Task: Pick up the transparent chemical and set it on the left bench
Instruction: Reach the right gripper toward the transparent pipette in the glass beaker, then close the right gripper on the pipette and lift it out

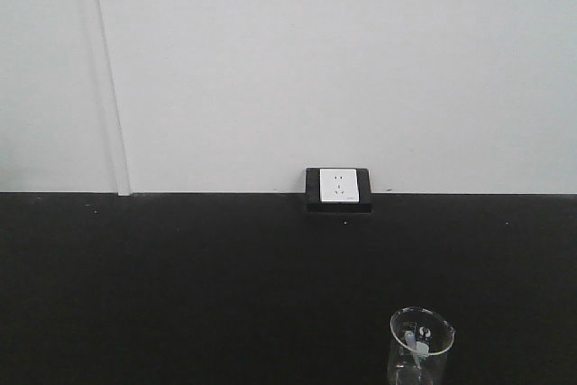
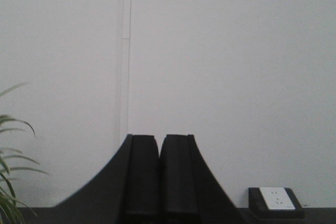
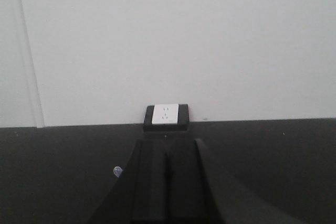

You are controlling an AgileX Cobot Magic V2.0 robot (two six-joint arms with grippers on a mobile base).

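Left fingers [image 2: 144, 174] and right fingers [image 3: 152, 182]: each pair pressed together. Transparent chemical [image 1: 420, 347], a white piece inside, stands upright on the black tabletop [image 1: 180, 286] at 5 o'clock in the front view; wall socket [image 1: 338, 187] at its 11 o'clock, well apart.

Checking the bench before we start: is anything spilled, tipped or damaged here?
Nothing stands out. The small clear glass beaker stands upright on the matte black benchtop, no spill shows, and the white wall socket looks intact.
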